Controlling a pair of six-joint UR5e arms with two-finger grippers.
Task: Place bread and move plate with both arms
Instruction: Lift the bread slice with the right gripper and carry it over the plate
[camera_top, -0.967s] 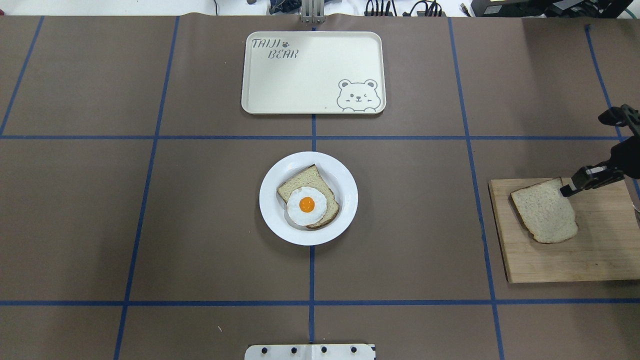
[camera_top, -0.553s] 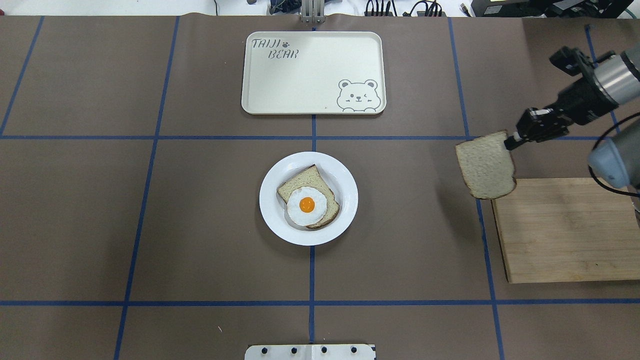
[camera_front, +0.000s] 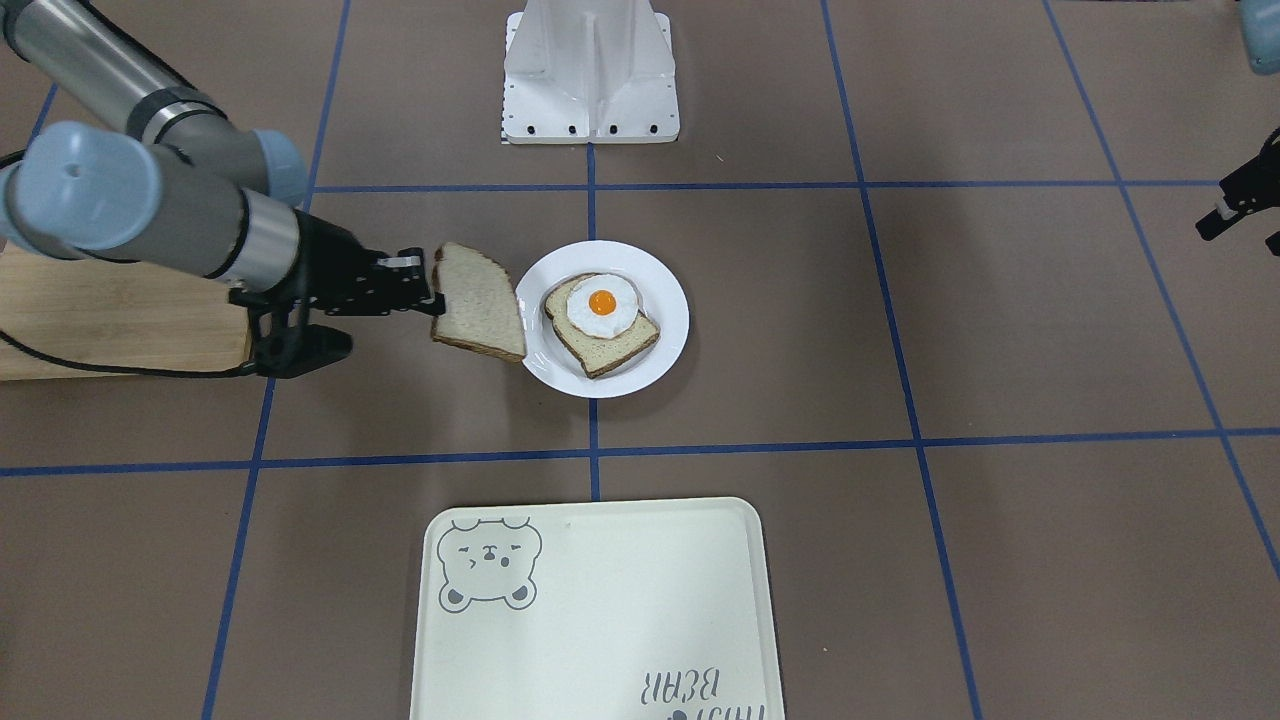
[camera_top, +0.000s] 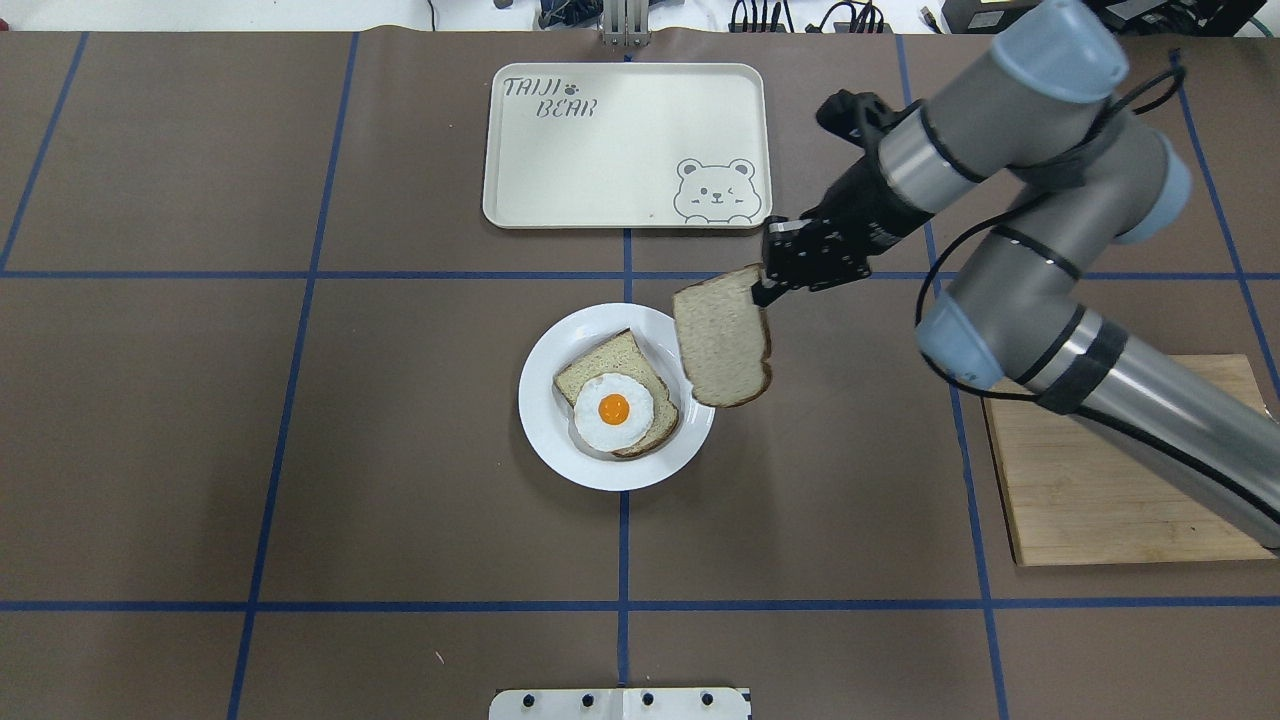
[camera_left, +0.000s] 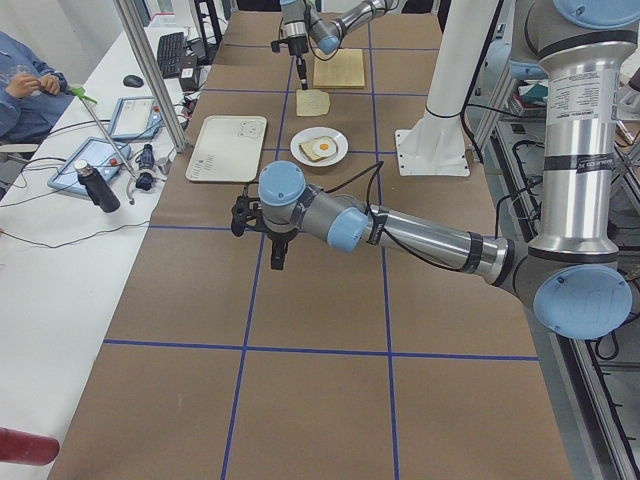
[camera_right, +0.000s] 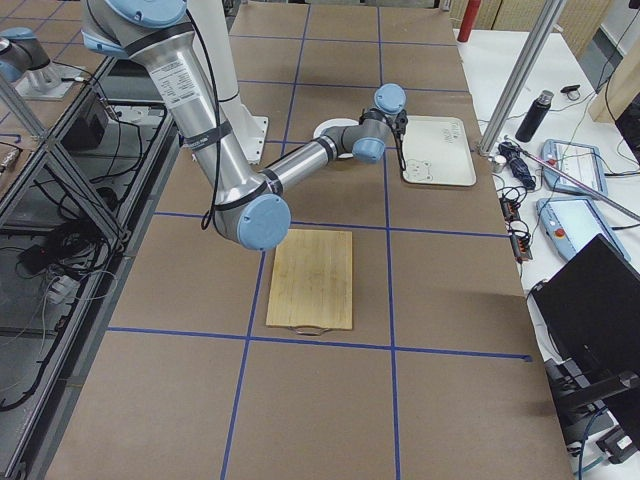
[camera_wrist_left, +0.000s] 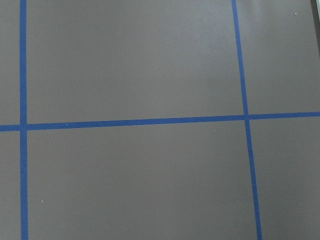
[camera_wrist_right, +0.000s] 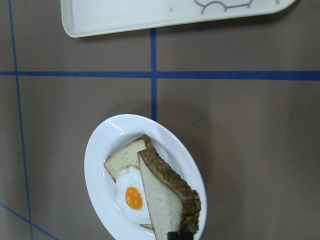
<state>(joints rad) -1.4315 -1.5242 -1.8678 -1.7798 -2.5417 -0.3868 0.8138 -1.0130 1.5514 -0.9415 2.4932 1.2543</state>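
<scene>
My right gripper (camera_top: 762, 290) is shut on the top edge of the bread (camera_top: 722, 345) and holds it tilted in the air over the right rim of the white plate (camera_top: 560, 455). The plate carries another slice topped with a fried egg (camera_top: 613, 410). In the front-facing view the held bread (camera_front: 480, 315) hangs just left of the plate (camera_front: 640, 378). The right wrist view shows the bread (camera_wrist_right: 165, 200) above the plate (camera_wrist_right: 100, 150). My left gripper (camera_front: 1235, 210) is far off at the table's side, partly cut off; it is open.
A cream bear tray (camera_top: 620, 150) lies beyond the plate. A wooden cutting board (camera_top: 1100, 500) lies at the right, partly under my right arm. The left wrist view shows only brown table with blue tape lines.
My right gripper lifted the bread off the cutting board and carried it left to the plate's right rim. The board now lies bare.
</scene>
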